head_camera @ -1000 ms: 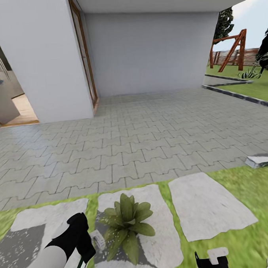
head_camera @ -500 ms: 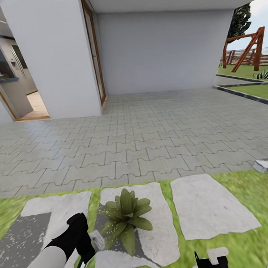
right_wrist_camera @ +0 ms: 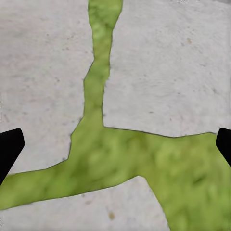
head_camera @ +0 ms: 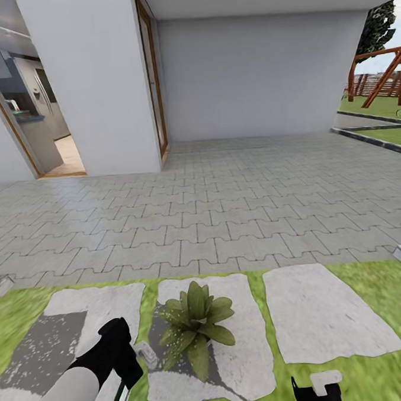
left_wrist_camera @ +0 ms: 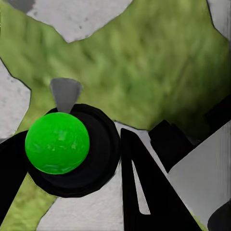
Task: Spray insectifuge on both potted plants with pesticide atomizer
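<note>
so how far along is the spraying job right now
Done: the pesticide atomizer is picked up, held in the left gripper; the left wrist view shows its green body between the fingers. In hand: its nozzle points at the potted plant, whose left leaves carry white specks of insectifuge. Left: the right-hand leaves look bare, and a second plant remains to be found. The right gripper hangs open.

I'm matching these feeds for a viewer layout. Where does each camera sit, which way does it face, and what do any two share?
Head view: on the head, facing forward and down at a potted plant on a stepping stone; left claw holds the atomizer; right claw at the bottom edge.
Left wrist view: along the left claw, shut on the atomizer.
Right wrist view: down at stones and grass, fingertips apart.
All share the lawn and stones.
</note>
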